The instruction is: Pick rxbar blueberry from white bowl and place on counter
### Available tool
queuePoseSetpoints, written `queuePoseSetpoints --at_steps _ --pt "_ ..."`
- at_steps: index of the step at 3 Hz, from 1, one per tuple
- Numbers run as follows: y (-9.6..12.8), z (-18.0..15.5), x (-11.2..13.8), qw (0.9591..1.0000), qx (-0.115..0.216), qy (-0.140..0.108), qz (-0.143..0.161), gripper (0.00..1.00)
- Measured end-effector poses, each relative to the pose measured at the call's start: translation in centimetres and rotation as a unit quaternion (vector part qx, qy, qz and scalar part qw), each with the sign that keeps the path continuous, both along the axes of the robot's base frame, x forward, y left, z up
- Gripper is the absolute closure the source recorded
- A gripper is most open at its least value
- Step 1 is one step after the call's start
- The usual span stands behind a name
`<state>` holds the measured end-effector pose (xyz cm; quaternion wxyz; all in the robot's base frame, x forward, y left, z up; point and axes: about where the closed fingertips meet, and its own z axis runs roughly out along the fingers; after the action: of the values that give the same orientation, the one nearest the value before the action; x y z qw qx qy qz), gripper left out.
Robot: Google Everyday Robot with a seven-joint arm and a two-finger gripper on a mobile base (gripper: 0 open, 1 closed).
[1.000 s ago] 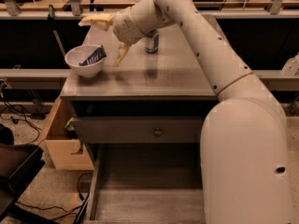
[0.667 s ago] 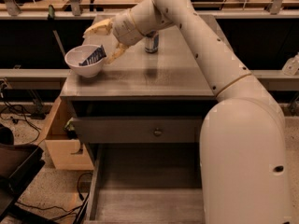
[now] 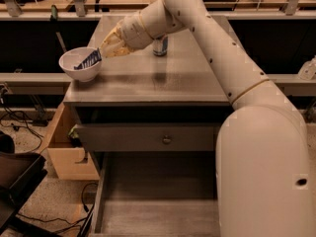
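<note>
We see the rxbar blueberry (image 3: 88, 61) leaning tilted in the white bowl (image 3: 80, 75) at the grey surface's (image 3: 148, 85) front left corner, its upper end over the rim. The pincer (image 3: 103, 53) sits right at that end, and we cannot tell if it grips. A drink can (image 3: 160, 47) stands farther back.

Blue-and-silver drink can (image 3: 160, 46) upright at rear of surface (image 3: 148, 85), just right of gripper (image 3: 102, 53) hanging over left edge. Light wooden open box (image 3: 66, 154) low at left, on speckled floor (image 3: 44, 201). Black cables (image 3: 17, 120) trailing beside. Clear plastic bottle (image 3: 308, 68) far right.
</note>
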<state>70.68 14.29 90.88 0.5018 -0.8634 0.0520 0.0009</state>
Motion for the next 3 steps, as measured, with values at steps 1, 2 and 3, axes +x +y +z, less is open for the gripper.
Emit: queuePoseSetpoints --at_steps 1,2,3 --pt "-0.45 -0.06 -0.12 1.0 -0.001 0.001 -0.008 1.0" --pt "-0.72 -0.03 -0.26 0.9999 0.0 0.001 -0.014 1.0" --pt "-0.78 0.0 -0.32 0.9999 0.001 0.001 -0.015 1.0"
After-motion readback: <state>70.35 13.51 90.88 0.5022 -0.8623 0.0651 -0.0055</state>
